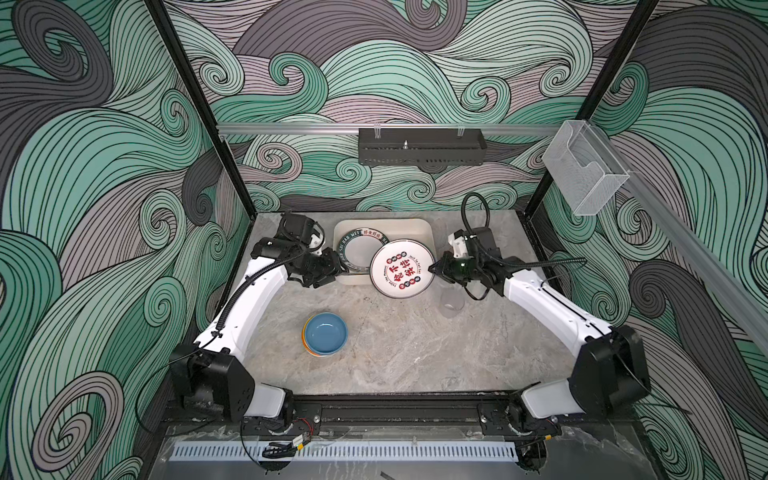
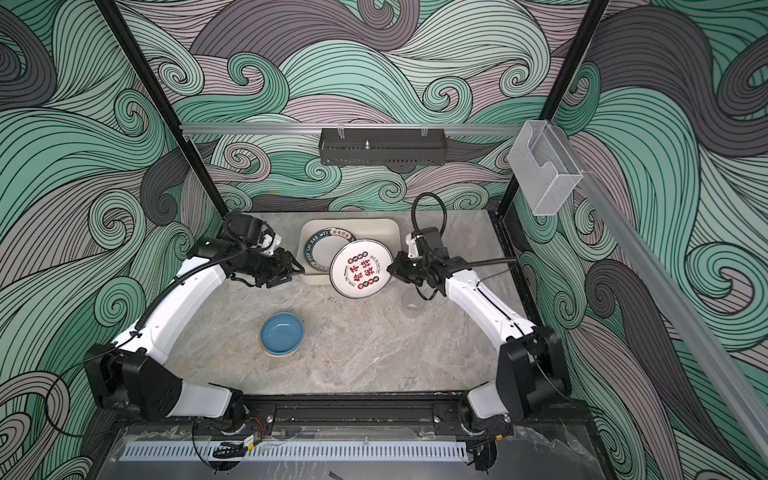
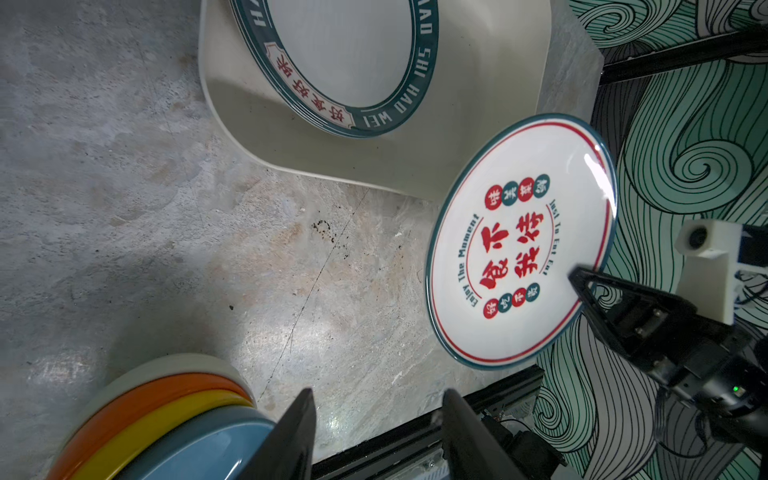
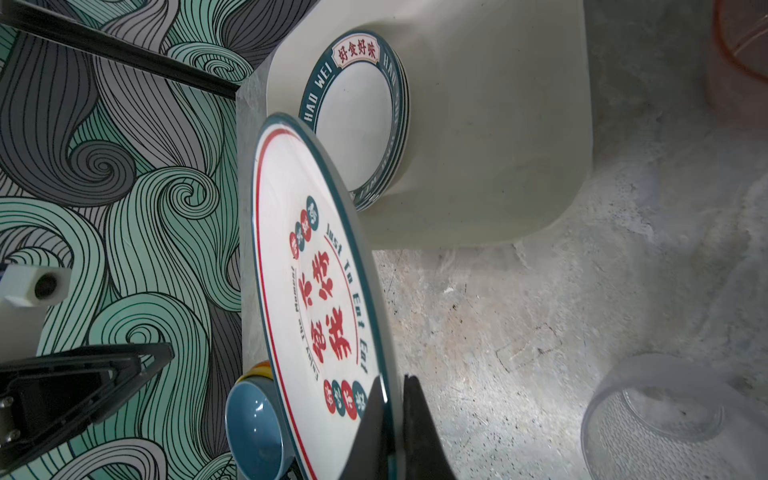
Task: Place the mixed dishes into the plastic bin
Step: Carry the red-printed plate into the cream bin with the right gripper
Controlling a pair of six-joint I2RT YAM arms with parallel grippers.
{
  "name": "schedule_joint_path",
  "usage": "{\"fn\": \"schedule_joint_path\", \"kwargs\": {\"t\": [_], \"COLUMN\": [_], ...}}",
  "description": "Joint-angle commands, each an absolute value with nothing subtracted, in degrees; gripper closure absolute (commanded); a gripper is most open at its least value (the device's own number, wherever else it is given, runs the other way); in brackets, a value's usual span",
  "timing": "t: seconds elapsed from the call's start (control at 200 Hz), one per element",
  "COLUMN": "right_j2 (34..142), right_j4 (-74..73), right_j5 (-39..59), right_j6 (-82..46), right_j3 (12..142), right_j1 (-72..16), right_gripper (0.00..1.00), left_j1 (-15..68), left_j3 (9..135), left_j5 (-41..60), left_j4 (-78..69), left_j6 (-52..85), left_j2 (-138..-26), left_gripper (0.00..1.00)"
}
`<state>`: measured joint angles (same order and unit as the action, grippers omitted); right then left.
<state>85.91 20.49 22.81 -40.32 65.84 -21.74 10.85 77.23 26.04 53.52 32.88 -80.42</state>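
white plate (image 1: 401, 268), red characters, dark teal rim

A glossy glaze is shown by the red-character plate (image 3: 519, 249); matt cream plastic is seen in the bin (image 3: 498, 83), a mottled stone-like surface in the tabletop (image 3: 124, 187).

Right gripper (image 1: 433, 268): clamped on round white red-character plate (image 1: 402, 269) rim
Cream-white rectangular plastic bin (image 1: 415, 230): holds green-rimmed white plate (image 1: 360, 254)
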Motion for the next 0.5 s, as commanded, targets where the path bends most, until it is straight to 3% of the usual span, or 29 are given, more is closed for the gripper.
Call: {"fn": "schedule_joint_path", "kwargs": {"t": [0.0, 0.495], "right_j2": [89.1, 105.6], "right_j4": [16.7, 16.3], "right_j5": [24.6, 24.5], "right_j6": [-42.1, -43.6], "right_j3": [70.3, 84.6], "right_j1": [-21.3, -21.0], "right_gripper": [1.0, 1.0], "left_j1": [9.2, 4.2], "left_j3": [77.9, 76.5], "left_j5": [28.2, 31.2], "left_j4": [53.3, 52.6], "left_j6": [32.8, 32.7], "left_j2": [-79.6, -80.2], "left_gripper": [0.48, 0.47]}}
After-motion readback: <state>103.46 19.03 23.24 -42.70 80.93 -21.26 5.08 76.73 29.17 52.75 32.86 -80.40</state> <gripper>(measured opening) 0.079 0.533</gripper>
